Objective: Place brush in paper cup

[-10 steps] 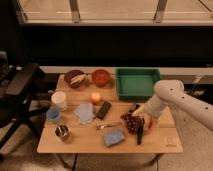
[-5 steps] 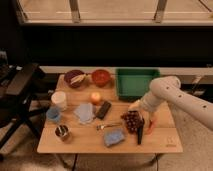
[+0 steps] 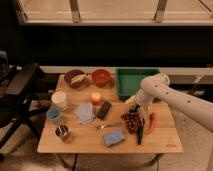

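Observation:
The brush [image 3: 140, 131] is a slim black stick lying on the wooden table [image 3: 160, 142], between a cluster of dark grapes [image 3: 130, 121] and a red pepper [image 3: 152, 122]. The paper cup [image 3: 59, 100] stands upright near the table's left side, cream-white and wide. My gripper [image 3: 134, 109] hangs from the white arm [image 3: 165, 95] that reaches in from the right. It is just above the far end of the grapes and the brush, in front of the green tray. The cup is far to its left.
A green tray [image 3: 135, 82] sits at the back right, with a red bowl [image 3: 101, 77] and a brown bowl [image 3: 75, 77] at the back. Also here are an orange [image 3: 95, 97], a black block [image 3: 104, 110], a fork [image 3: 107, 126], a blue sponge [image 3: 114, 137], a light-blue cup [image 3: 53, 115] and a metal cup [image 3: 63, 132].
The arm has swung left, and the gripper has moved only a little, still above the grapes and the brush's far end. The objects have not moved.

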Robot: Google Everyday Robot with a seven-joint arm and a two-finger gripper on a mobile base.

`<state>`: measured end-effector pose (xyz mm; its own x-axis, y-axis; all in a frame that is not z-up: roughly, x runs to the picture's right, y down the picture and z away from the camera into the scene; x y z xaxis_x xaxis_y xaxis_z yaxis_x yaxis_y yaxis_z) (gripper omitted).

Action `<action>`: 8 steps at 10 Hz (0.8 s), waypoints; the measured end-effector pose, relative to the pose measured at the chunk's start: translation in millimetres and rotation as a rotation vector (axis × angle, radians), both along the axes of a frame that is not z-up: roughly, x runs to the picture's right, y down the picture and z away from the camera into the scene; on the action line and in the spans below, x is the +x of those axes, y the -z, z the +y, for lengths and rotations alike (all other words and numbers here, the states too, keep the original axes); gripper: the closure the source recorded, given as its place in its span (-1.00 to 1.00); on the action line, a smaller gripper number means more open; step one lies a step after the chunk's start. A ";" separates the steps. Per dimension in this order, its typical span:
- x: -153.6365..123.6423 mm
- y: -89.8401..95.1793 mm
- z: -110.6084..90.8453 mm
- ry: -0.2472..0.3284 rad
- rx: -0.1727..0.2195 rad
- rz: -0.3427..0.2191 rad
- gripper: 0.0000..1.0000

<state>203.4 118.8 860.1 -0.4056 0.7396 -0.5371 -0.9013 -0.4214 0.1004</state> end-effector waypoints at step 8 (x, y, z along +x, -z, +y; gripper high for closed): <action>23.8 -38.8 23.9 -0.036 -0.106 0.048 -0.60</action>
<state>227.2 142.7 898.9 -0.4583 0.6639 -0.5909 -0.8787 -0.4382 0.1892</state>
